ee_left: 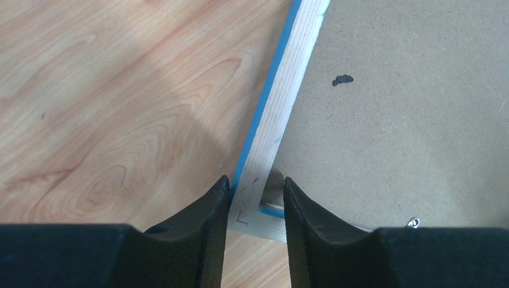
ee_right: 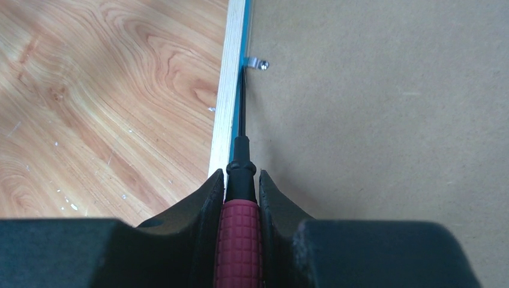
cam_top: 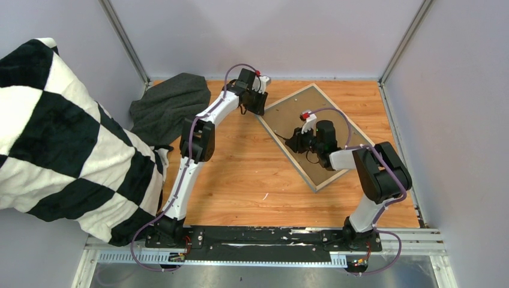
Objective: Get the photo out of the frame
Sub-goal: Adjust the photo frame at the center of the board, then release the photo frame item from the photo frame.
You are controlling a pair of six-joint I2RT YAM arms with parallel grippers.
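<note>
Our right gripper (ee_right: pixel 241 180) is closed tight on a screwdriver (ee_right: pixel 239 246), with the red ribbed handle between the two fingers. The black shaft runs forward along the inner side of the frame (ee_right: pixel 230 90), and its tip reaches a small metal clip (ee_right: pixel 258 62) that sits on the brown backing board (ee_right: pixel 372 120). Our left gripper (ee_left: pixel 256 186) stands astride one corner of the frame with the jaws only a little apart. One finger (ee_left: pixel 207 228) is at the blue outer edge, and the other finger is on the inner side of the pale wood rail, so they clamp it. The frame lies face down and turned at a slant on the wooden table (cam_top: pixel 240 174), in the far right part, with the backing board upward. The photo is hidden under this board. A crumpled grey cloth (cam_top: pixel 171 105) lies at the far left corner of the table. A black and white checked fabric (cam_top: pixel 60 138) hangs at the left side.
</note>
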